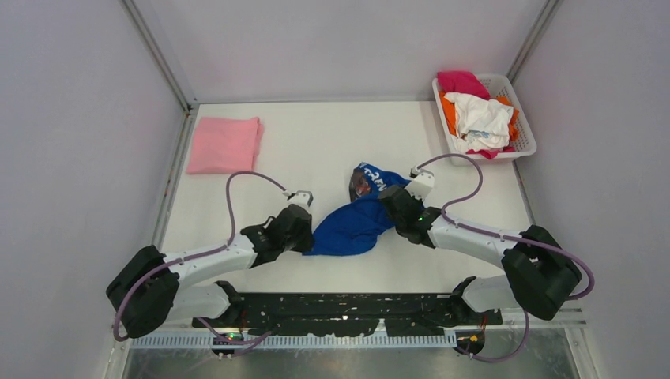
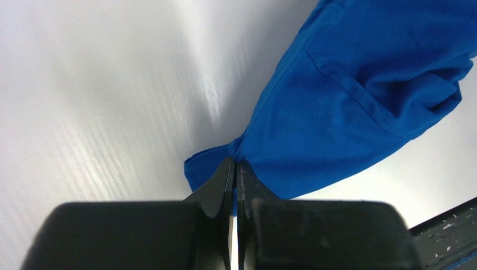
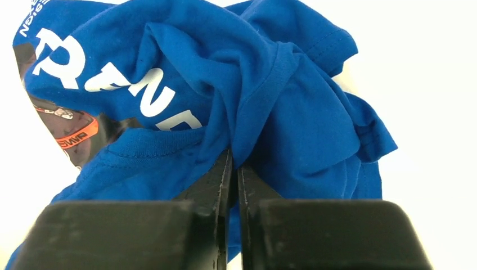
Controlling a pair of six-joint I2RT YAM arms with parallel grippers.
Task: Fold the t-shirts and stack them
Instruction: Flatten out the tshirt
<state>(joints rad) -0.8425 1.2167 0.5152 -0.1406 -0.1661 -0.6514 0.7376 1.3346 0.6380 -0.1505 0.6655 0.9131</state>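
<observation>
Matte white worktop [image 1: 316,134] w/ faint streaked grain, enclosed by plain pale walls [image 1: 79,118] on metal corner posts. Centre: royal-blue t-shirt [image 1: 351,225], soft knit cotton, bunched into an elongated, rope-like diagonal mass running from lower L to upper R; its upper end shows the print [image 1: 370,181], curved white block lettering around a dark round graphic w/ an orange band. L wrist view: left tool [image 2: 233,166], black tapered fingers pressed together, pinching a small gathered corner of the blue t-shirt [image 2: 349,95] at its lower end; a stitched seam crosses the smooth cloth beyond, which lies on the worktop. R wrist view: right tool [image 3: 233,157], fingers pressed together on a raised ridge of the blue t-shirt [image 3: 292,112] near the ribbed collar band, w/ deep folds to either side. Far L: pink t-shirt [image 1: 225,144], folded to a flat rectangle, well apart from the blue one. Far R corner: white slatted plastic basket [image 1: 525,146] holding crumpled garments: white tee [image 1: 482,118] on top, magenta tee [image 1: 461,81] at the rear, orange tee [image 1: 449,113] along the L side. Purple cables [image 1: 237,185] loop over both white-and-black arms.
</observation>
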